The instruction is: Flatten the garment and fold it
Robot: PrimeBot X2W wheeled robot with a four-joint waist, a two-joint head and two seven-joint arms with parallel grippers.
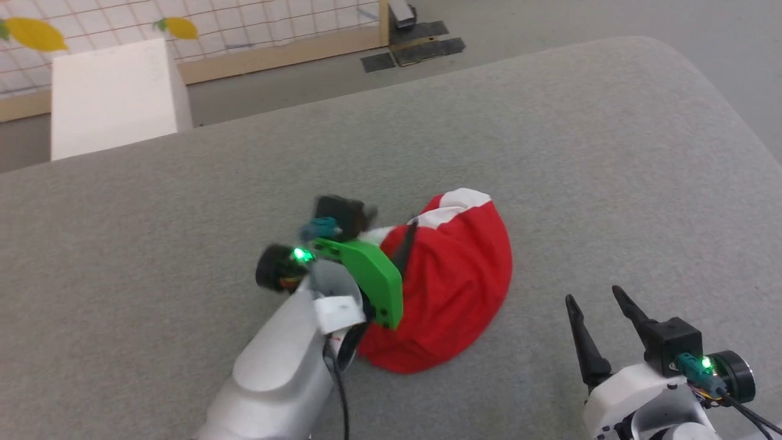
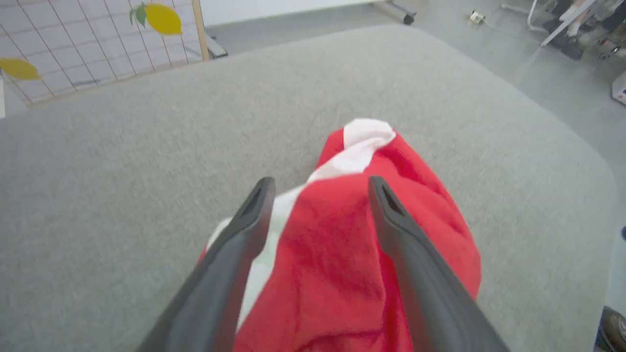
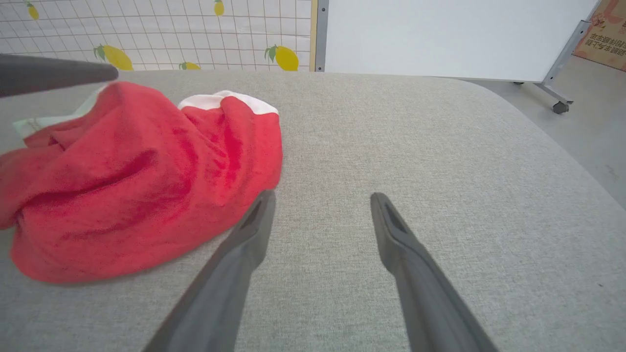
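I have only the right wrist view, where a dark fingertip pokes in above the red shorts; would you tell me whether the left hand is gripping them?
Observer: No. In its own wrist view the left hand is open, its two fingers standing wide apart over the bunched red shorts, with fabric lying between them unpinched.
Operator: Thank you. My right hand's left finger looks very close to the cloth; is it touching?
Observer: No. From the head view the right hand is open and sits apart from the heap, to its right, with a strip of bare grey surface between them.
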